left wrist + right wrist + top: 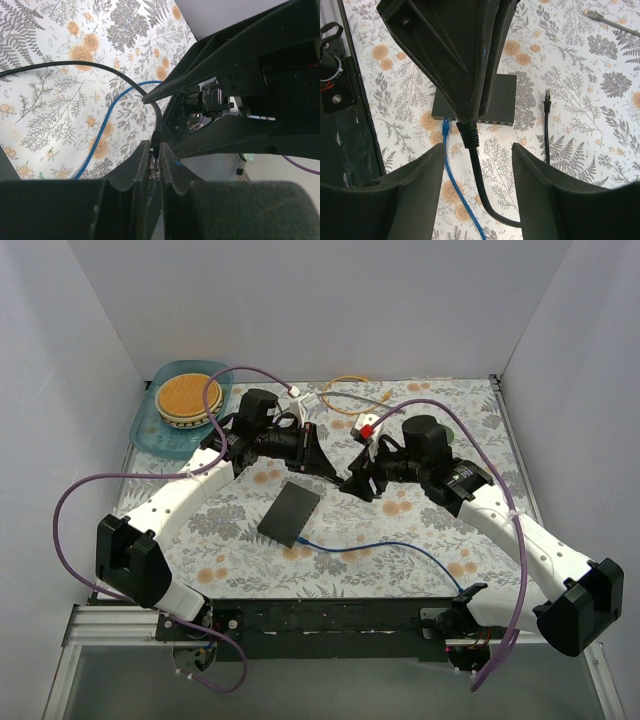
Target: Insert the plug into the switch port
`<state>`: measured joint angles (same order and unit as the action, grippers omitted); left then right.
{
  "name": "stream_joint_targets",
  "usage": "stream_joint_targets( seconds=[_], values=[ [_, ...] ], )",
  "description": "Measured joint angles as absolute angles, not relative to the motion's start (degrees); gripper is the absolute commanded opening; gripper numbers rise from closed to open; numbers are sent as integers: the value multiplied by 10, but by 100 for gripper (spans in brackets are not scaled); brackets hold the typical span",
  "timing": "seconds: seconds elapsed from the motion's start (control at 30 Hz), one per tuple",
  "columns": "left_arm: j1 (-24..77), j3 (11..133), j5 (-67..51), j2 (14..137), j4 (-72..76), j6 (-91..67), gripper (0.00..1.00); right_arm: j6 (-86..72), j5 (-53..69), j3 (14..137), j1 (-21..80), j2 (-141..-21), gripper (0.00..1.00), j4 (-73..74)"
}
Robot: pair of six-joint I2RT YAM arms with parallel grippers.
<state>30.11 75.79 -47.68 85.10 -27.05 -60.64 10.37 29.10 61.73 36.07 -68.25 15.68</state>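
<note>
The switch (290, 512) is a flat black box lying on the floral cloth in the middle; in the right wrist view (506, 100) its socket edge faces the camera. A blue cable (380, 548) is plugged into its left socket (445, 131). My left gripper (320, 462) hovers just beyond the switch and is shut on the plug (155, 146) of a black cable (90, 65). In the right wrist view that plug's boot (470, 135) hangs from the left fingers in front of the sockets. My right gripper (355, 483) is open and empty, its fingers either side of the black cable (490, 200).
A second black plug (547, 96) lies loose on the cloth right of the switch. A grey plug (592, 12) lies farther off. A teal tray (150, 430) with a wooden disc stands back left. An orange cable loop (350, 385) lies at the back.
</note>
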Motion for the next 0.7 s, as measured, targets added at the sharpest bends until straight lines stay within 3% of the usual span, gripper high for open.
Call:
stream_joint_targets(
  seconds=[0.5,0.6,0.63,0.7],
  values=[
    [301,758,-489,858,-285,-604,0,125,200,617,409,-700,50,171],
    [301,758,-489,858,-284,-604,0,124,195,617,413,-706,38,171],
    [301,758,-489,859,-285,-604,0,124,195,617,413,-706,23,171],
    [300,759,-486,860,-282,-602,0,124,197,617,416,-706,6,171]
  ],
)
